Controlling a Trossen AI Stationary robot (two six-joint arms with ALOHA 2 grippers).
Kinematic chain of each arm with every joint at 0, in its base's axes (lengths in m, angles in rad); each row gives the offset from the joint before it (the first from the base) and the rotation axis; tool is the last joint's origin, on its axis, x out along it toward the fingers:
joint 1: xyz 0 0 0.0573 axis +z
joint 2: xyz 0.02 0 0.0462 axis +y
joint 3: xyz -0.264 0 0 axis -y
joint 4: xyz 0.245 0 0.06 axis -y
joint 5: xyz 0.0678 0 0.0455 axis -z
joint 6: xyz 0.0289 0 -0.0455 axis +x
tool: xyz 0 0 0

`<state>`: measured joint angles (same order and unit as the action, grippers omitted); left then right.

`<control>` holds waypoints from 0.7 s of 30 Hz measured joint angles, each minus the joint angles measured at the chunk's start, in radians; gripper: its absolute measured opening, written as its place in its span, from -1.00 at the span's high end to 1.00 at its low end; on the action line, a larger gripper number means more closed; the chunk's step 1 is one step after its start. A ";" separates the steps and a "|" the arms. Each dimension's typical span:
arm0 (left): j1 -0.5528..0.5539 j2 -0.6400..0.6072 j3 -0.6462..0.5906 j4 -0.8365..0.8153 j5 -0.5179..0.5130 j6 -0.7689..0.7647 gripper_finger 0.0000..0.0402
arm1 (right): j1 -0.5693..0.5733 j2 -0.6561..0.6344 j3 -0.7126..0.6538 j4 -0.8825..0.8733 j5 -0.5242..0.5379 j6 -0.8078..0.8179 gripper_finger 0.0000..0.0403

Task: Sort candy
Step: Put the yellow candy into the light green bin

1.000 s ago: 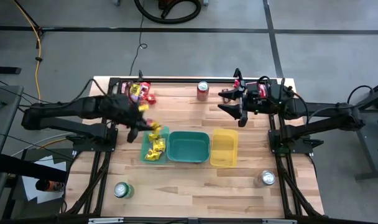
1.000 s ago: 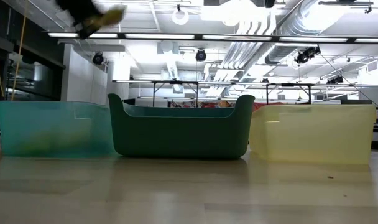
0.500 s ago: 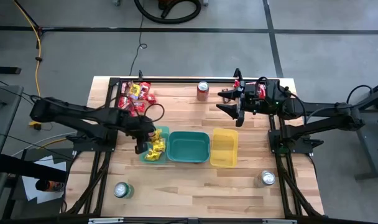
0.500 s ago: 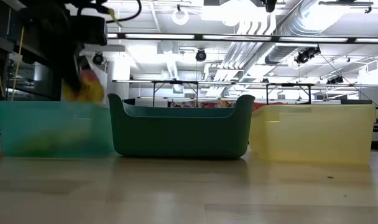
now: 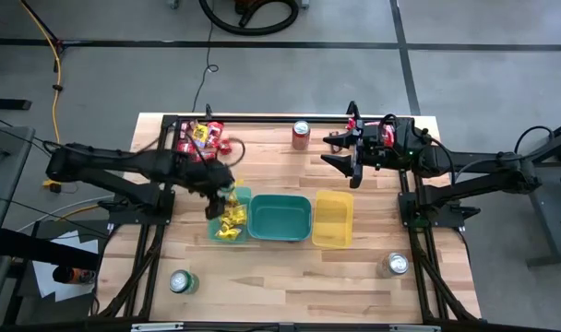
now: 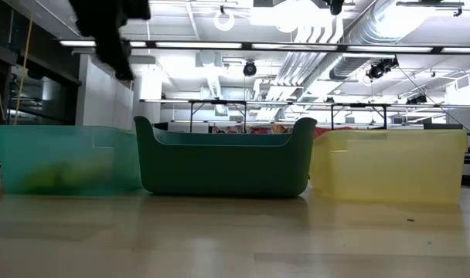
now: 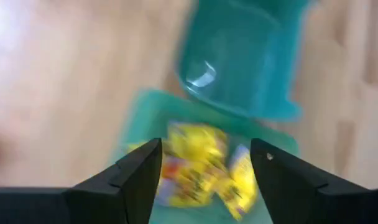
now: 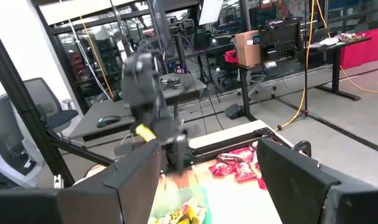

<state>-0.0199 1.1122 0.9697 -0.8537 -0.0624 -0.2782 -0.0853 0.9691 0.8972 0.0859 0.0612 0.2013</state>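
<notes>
Yellow candy point(image 5: 230, 219) lies heaped in the pale teal bin point(image 5: 215, 231), too tangled for me to count, and my left tool point(image 5: 218, 198) hangs right over that bin's 12 o'clock end. Its arm reaches in from 9 o'clock, stretched low across the tabletop point(image 5: 290, 277), wrist bent downward. In the left wrist view I see its fingers point(image 7: 136, 174) spread wide with nothing between them, the yellow packets showing below. From the low view that tool point(image 6: 115, 35) is a dark shape above the pale bin point(image 6: 65, 158).

My right tool point(image 5: 340, 152) waits at about 1 o'clock on the tabletop, its arm coming in from 3 o'clock, held level and pointing toward 9 o'clock. Its fingers point(image 8: 133, 180) stand apart and empty.

I count three bins in a row at the centre: the pale teal one, a dark green bin point(image 5: 280, 218), and a yellow bin point(image 5: 332, 219). Three cans: a red can point(image 5: 301, 135) at 12 o'clock, a green can point(image 5: 179, 281) at 7 o'clock, a silver can point(image 5: 397, 265) at 5 o'clock. One loose pile point(image 5: 202, 138) of red and yellow candy sits at 11 o'clock, uncountable.
</notes>
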 joint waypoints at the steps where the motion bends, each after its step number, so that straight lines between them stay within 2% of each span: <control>1: 0.015 0.000 0.029 -0.022 -0.038 0.003 -0.19 | 0.000 0.000 0.000 0.000 0.000 0.003 -0.30; 5: 0.101 0.000 0.110 -0.081 -0.154 0.023 -0.23 | 0.000 0.000 0.000 0.000 0.000 0.026 -0.30; 12: 0.290 0.000 0.093 -0.094 -0.188 -0.024 -0.24 | 0.000 0.000 0.000 0.000 0.000 0.029 -0.30; 17: 0.406 -0.002 0.046 -0.131 -0.284 -0.157 -0.24 | 0.000 0.000 0.000 0.000 0.000 0.029 -0.30; 21: 0.473 -0.008 -0.057 -0.086 -0.340 -0.399 -0.24 | 0.000 0.000 0.000 0.000 0.000 0.036 -0.30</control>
<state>0.4531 1.1041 0.9126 -0.9399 -0.4022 -0.6770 -0.0853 0.9691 0.8970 0.0860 0.0610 0.2378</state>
